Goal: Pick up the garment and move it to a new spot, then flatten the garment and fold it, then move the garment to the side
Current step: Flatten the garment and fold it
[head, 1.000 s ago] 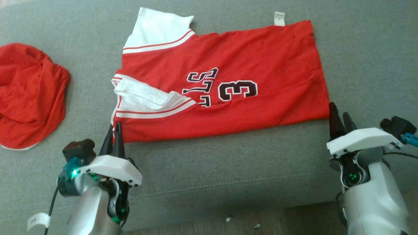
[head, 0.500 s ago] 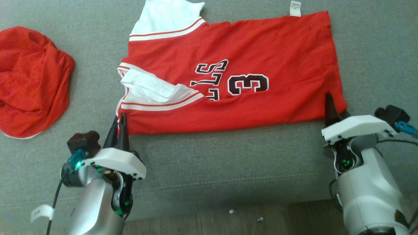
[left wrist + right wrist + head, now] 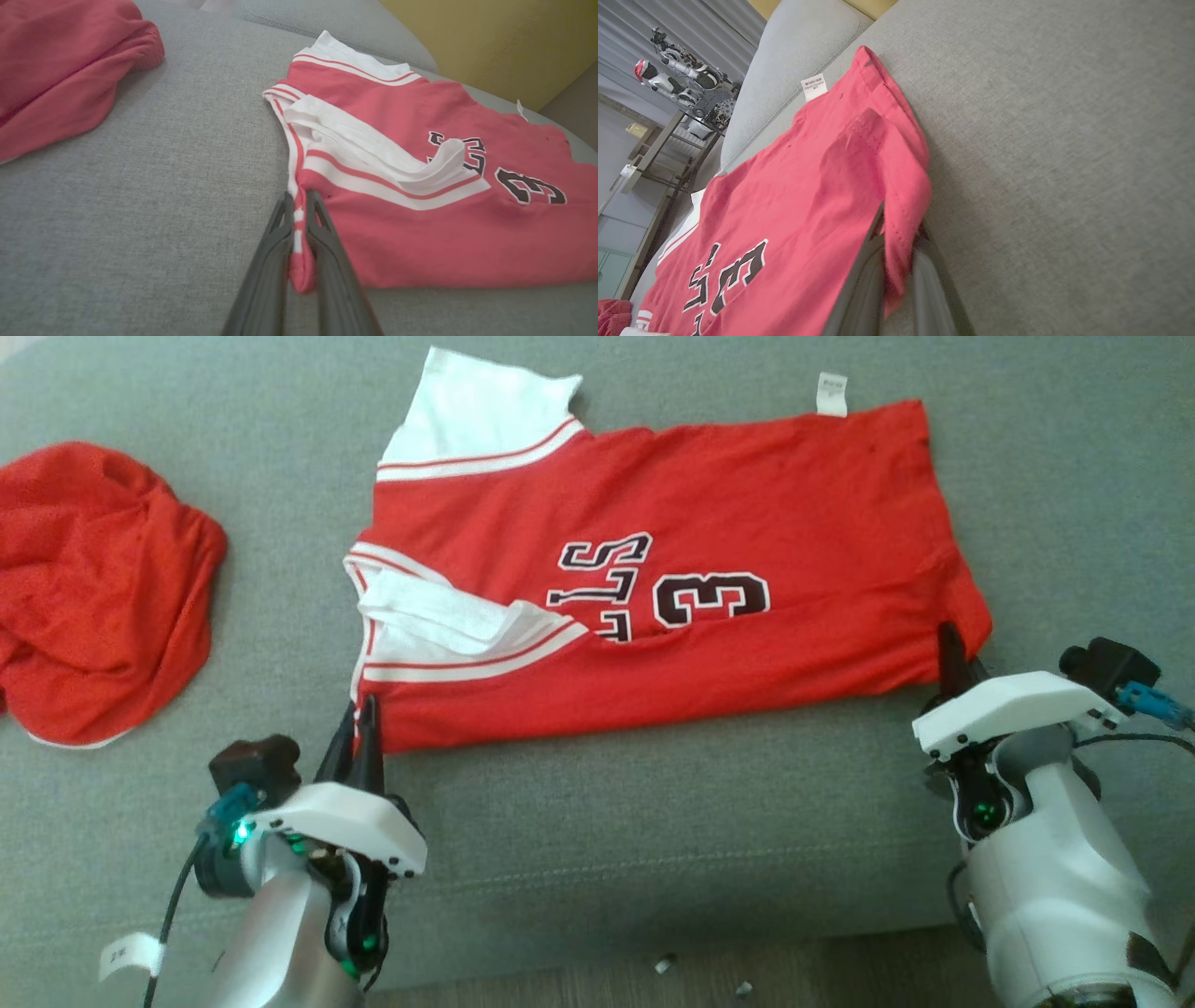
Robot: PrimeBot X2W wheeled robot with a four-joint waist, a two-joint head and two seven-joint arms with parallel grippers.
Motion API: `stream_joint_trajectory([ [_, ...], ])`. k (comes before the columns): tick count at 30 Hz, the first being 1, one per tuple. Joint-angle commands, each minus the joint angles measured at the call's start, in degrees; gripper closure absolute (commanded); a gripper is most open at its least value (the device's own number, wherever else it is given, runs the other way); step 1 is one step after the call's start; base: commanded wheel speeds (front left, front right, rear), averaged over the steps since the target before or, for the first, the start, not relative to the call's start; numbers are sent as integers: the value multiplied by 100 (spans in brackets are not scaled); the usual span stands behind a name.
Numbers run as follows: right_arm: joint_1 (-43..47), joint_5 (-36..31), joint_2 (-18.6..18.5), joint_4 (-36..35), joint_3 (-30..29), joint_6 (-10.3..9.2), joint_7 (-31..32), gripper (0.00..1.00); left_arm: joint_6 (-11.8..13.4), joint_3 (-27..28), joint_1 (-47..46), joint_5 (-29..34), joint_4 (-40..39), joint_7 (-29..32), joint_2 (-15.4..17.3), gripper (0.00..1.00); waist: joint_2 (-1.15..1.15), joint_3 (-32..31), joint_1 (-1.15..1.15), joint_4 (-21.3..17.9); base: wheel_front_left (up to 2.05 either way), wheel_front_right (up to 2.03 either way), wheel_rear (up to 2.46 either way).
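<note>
Left gripper (image 3: 360, 723): clamped on jersey (image 3: 747, 495), sleeve-end corner.
Right gripper (image 3: 952, 649): clamped on hem corner.
Long axis: runs gripper to gripper, body ahead.

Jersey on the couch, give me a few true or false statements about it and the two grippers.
1. The left gripper has its jaws shut on the jersey. True.
2. The right gripper is clear of the jersey. False: its jaws hold the hem corner.
3. The jersey shows a 3. True.
4. The other red cloth lies on the jersey. False: it lies apart, to the left.
</note>
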Motion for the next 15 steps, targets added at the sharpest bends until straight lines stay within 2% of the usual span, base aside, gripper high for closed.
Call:
stream_joint_trajectory([
  [1, -7, -83, -91, -175, 157, 36, 18, 100, -34, 144, -43, -4, -94, -34, 56, 100, 0, -150, 0, -40, 0, 0, 0],
  [15, 644, -343, -443, -478, 92, 36, 833, 100, -260, -1, 517, -202, 105, 218, 85, 100, 0, -649, 0, -59, 0, 0, 0],
])
